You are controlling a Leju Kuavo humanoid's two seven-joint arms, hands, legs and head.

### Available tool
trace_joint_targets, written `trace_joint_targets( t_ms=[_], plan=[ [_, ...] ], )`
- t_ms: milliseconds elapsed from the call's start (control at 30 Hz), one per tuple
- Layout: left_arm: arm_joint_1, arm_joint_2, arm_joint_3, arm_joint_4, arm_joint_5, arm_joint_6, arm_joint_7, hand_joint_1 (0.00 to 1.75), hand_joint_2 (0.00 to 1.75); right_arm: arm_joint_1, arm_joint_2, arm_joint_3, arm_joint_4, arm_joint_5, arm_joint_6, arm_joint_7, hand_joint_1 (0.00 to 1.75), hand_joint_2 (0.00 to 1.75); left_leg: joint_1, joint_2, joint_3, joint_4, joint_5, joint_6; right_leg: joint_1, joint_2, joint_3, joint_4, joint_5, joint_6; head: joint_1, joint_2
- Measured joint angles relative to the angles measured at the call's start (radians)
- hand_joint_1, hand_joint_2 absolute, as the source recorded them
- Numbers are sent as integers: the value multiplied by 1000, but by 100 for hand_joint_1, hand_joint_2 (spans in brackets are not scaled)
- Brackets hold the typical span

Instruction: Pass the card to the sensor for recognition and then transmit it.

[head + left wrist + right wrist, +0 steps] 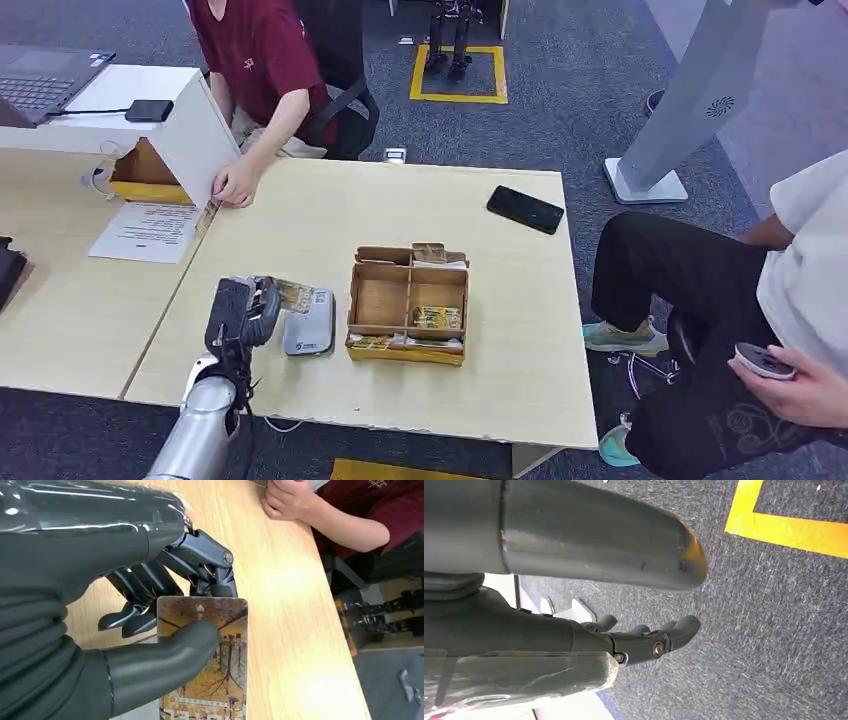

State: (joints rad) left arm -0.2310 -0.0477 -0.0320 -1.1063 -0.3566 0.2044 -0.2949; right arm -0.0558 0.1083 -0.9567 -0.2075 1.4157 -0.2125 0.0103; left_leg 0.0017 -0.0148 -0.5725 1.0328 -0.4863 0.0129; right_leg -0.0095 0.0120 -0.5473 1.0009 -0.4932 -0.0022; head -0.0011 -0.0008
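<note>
On the light wooden table, the card is pinched by the left hand just over the grey sensor and should be kept flat and low until recognised.

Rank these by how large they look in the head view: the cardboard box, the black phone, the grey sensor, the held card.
1. cardboard box
2. black phone and grey sensor: look alike, unranked; the phone lies farther from the camera.
3. card, partly hidden by the left hand.

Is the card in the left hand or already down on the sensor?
In hand: the left hand pinches the card between thumb and fingers.
</note>
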Motion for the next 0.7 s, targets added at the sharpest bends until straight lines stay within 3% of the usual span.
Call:
trace_joint_targets(
  t_ms=[200,700],
  plan=[
    [-14,-10,-10,24,-39,46,1,175,175,0,0,0,0,7,2,0,0,0,0,0,0,0,0,0,0,0,0,0,0,0,0,0],
    [-23,-16,-11,80,-44,44,1,175,175,0,0,0,0,7,6,5,0,0,0,0,0,0,0,0,0,0,0,0,0,0,0,0]
  ],
)
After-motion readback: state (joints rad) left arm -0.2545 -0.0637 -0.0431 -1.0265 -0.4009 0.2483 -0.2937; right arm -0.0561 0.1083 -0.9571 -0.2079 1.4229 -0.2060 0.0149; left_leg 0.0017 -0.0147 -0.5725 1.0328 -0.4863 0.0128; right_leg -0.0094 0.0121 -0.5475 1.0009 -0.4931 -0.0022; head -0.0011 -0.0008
